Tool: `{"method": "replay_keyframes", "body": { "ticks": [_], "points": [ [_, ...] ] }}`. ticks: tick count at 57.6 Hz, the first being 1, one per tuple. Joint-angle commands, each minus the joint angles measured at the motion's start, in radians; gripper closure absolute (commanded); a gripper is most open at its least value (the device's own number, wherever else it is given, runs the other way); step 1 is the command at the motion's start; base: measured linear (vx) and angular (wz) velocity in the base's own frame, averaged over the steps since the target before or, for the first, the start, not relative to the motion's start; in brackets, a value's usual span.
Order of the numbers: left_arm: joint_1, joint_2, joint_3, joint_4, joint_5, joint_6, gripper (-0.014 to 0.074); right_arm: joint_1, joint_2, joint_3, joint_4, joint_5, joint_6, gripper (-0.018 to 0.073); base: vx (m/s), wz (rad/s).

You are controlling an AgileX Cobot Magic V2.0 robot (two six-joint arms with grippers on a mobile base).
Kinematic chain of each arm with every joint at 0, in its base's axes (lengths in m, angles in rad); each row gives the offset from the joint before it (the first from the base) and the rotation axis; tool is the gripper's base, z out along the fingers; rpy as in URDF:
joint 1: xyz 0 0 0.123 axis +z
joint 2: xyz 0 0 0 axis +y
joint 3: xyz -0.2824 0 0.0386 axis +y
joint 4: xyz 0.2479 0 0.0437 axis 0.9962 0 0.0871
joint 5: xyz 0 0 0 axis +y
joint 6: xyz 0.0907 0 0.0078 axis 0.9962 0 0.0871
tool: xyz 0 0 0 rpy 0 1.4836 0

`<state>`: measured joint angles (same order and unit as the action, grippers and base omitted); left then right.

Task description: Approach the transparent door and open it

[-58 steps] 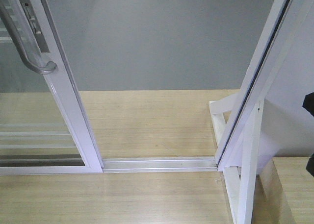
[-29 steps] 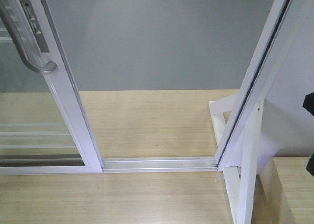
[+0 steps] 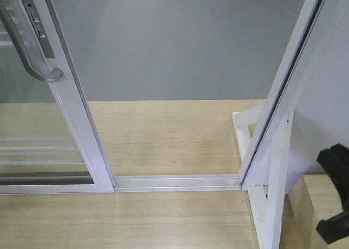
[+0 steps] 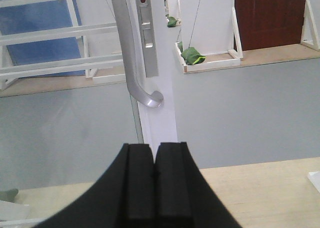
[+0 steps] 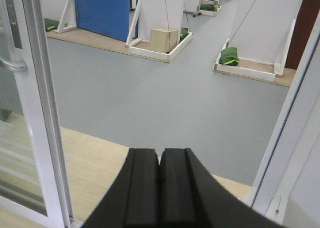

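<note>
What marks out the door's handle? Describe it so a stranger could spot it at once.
Start at the transparent door, the white-framed glass panel left of the open gap. On its frame edge hangs the handle, a grey metal bar curving into the frame at its lower end; the frame opposite carries none.

Even soft daylight, slight blur, faint glare

There was 1 transparent door (image 3: 65, 123) with 1 curved grey handle (image 3: 32, 58) and 1 lock plate (image 4: 147, 33) just beside that handle. 1 sill track (image 3: 177, 182) ran from the door's foot. Beyond the door stood 1 cardboard box (image 5: 164, 40), 1 blue panel (image 5: 102, 11) and several green bags (image 5: 230, 56).
</note>
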<state>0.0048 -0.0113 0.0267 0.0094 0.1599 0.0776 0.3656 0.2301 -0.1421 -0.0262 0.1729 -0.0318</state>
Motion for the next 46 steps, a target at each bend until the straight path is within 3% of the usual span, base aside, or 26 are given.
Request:
{"method": "replay_keyframes", "body": {
  "ticks": [1,7,9,16,35,46],
  "points": [
    [-0.005,-0.013,0.03,-0.002,-0.086,-0.009,0.0596,-0.004,-0.082,0.093,0.015,-0.161,0.015,0.0562,0.0,0.0],
    [-0.005,-0.013,0.03,-0.002,-0.086,-0.009,0.0596,-0.004,-0.2,0.19,0.047,-0.195,0.02,0.0562,0.0,0.0],
    [-0.005,-0.013,0.03,-0.002,-0.086,-0.009,0.0596,-0.004,-0.245,0.186,0.051,-0.138,0.02,0.0562,0.0,0.0],
    [-0.005,-0.013,0.03,-0.002,-0.086,-0.009,0.0596,-0.012,-0.251,0.186,0.042,-0.129,0.02,0.0562,0.0,0.0],
    [-0.005,-0.013,0.03,-0.002,-0.085,-0.009,0.0596,-0.211,-0.251,0.186,0.044,-0.129,0.018,0.0562,0.0,0.0],
    [-0.005,-0.013,0.03,-0.002,-0.085,-0.008,0.0596,-0.244,-0.251,0.186,0.044,-0.129,0.018,0.0562,0.0,0.0]
  ]
}}
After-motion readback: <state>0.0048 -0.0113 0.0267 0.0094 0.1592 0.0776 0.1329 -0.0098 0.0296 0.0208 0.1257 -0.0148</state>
